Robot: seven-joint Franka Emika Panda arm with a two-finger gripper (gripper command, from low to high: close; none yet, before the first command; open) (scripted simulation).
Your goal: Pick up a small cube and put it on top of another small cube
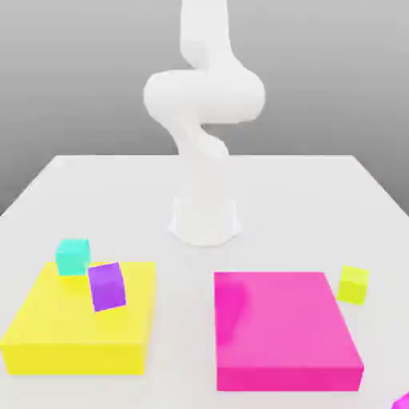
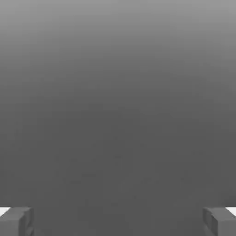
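The arm (image 1: pixel 206 96) rose from the table (image 1: pixel 279 208), its upper part cut off by the top edge of the exterior view. The pink slab (image 1: pixel 279 319) lay on the table at centre-right of that view, and the yellow slab (image 1: pixel 88 319) at its left.

The gripper (image 2: pixel 118 222) was released, its fingers (image 2: pixel 16 221) wide apart in the hand view with nothing between them; the frame's edges cut both off, and behind them was plain grey.

The purple cube (image 1: pixel 107 287) sat tilted in appearance over the yellow slab; whether it touched the teal cube could not be told. The teal cube (image 1: pixel 73 257) was at the slab's far edge; its exact support could not be made out. The lime cube (image 1: pixel 353 284) stood on the table just beside the pink slab, towards the exterior view's right. A magenta object (image 1: pixel 402 402) was mostly cut off at the lower right corner, its full shape undeterminable.
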